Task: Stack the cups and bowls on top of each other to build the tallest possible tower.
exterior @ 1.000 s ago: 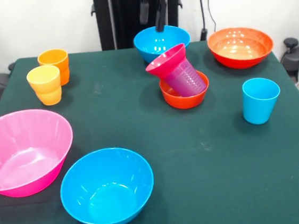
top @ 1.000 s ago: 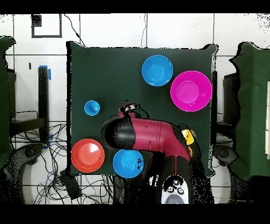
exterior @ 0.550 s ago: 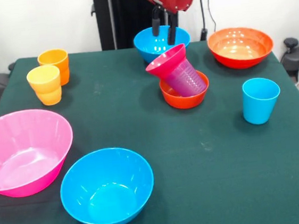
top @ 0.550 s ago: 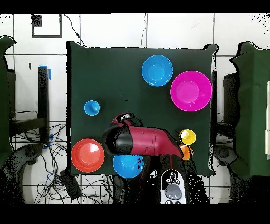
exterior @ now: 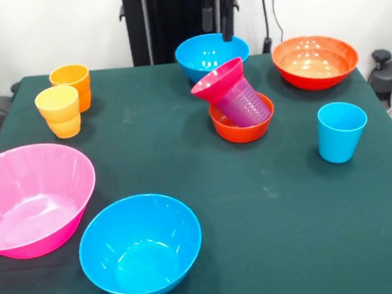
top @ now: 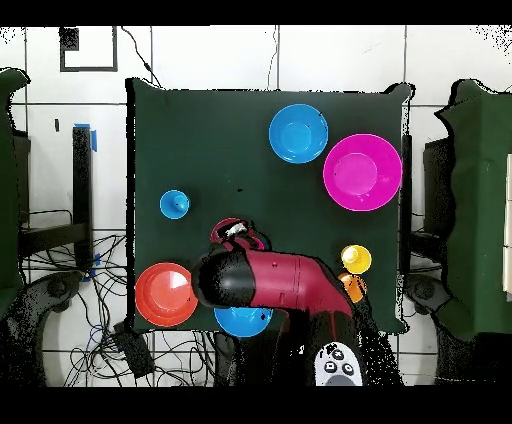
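Above the small orange glossy plastic bowl, the gripper has lowered, fingers apart and empty; the tilted magenta-purple-orange tower at mid-counter stands untouched.

We are looking at a dark green table standing before a plain white wall. A black upright post is rising behind its far edge. From above, white floor tiles and tangled cables are surrounding it.
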Tool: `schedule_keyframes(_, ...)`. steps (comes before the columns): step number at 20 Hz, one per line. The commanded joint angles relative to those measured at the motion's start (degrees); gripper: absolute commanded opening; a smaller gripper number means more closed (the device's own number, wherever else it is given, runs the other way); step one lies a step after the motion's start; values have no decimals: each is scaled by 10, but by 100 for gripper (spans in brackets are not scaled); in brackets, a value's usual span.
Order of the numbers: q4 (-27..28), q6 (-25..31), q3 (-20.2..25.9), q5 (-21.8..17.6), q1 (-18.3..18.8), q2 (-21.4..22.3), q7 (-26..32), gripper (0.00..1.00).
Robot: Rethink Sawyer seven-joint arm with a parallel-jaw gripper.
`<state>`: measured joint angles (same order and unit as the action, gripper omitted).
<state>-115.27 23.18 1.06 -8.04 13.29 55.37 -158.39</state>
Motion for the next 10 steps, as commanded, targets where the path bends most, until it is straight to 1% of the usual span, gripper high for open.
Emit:
schedule_keyframes(1, -20, 46, 67, -39, 18, -18, 96, 100)
schedule_keyframes(4, -22, 35, 79, -39, 26, -22, 95, 100)
schedule_keyframes(6, -24, 17, 92, -39, 33, -31, 92, 100)
schedule_keyframes(10, -30, -49, 124, -46, 49, -62, 82, 100)
